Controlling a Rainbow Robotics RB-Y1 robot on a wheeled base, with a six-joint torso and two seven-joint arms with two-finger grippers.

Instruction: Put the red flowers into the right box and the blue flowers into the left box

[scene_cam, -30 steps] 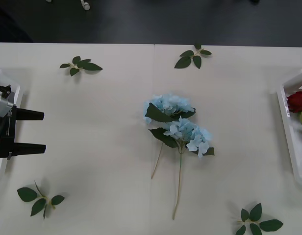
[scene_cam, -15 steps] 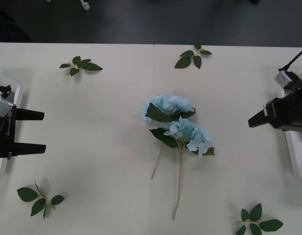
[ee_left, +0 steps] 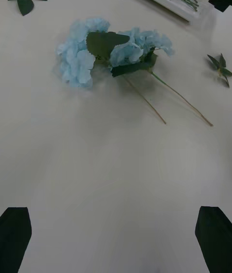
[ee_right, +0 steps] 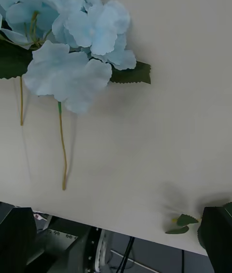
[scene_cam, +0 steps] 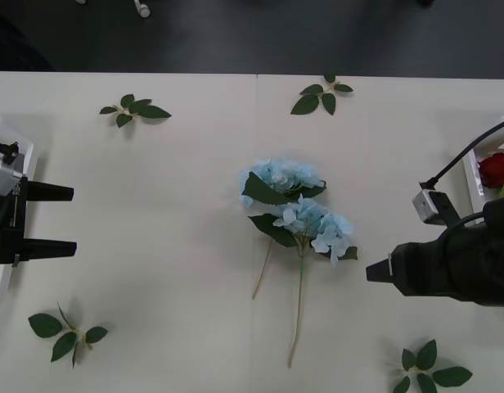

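Front view: your right gripper (scene_cam: pixel 373 272) is hovering spread near the blue flowers (scene_cam: pixel 297 209); left gripper (scene_cam: pixel 72 219) is idling spread.

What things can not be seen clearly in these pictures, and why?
- Right box: front view, covered by the right arm and cut by the edge; its contents are uncountable.
- Left box: front view, behind the left gripper.
- Right gripper: front view, finger gap unreadable.
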